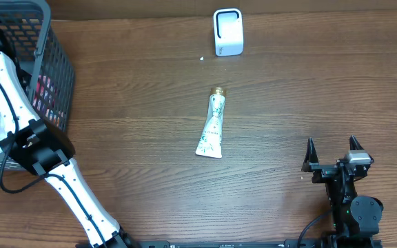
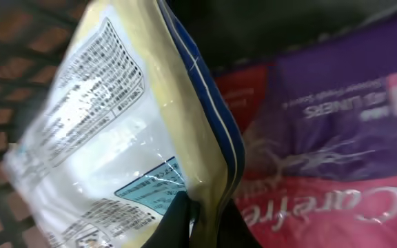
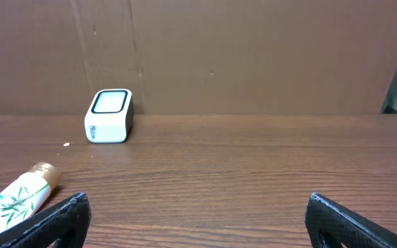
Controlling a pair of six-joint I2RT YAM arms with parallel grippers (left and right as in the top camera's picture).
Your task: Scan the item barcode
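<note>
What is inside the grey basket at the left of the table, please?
The left gripper is shut on a clear blue-edged packet inside the basket; a pink and purple liners pack lies beside it. The left arm and the basket's own mesh hide the rest.

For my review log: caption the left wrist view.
Left gripper shut on the edge of a clear packet in the basket, purple pack beside it.

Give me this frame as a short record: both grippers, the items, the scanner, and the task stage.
left gripper: down in the basket, shut on the edge of the white pouch
beside pouch: purple liner pack
right gripper: open, empty, held up over the table
scanner: white, at the far side
tube: lying flat mid-table, untouched
task stage: pouch gripped, not yet brought to scanner
</note>
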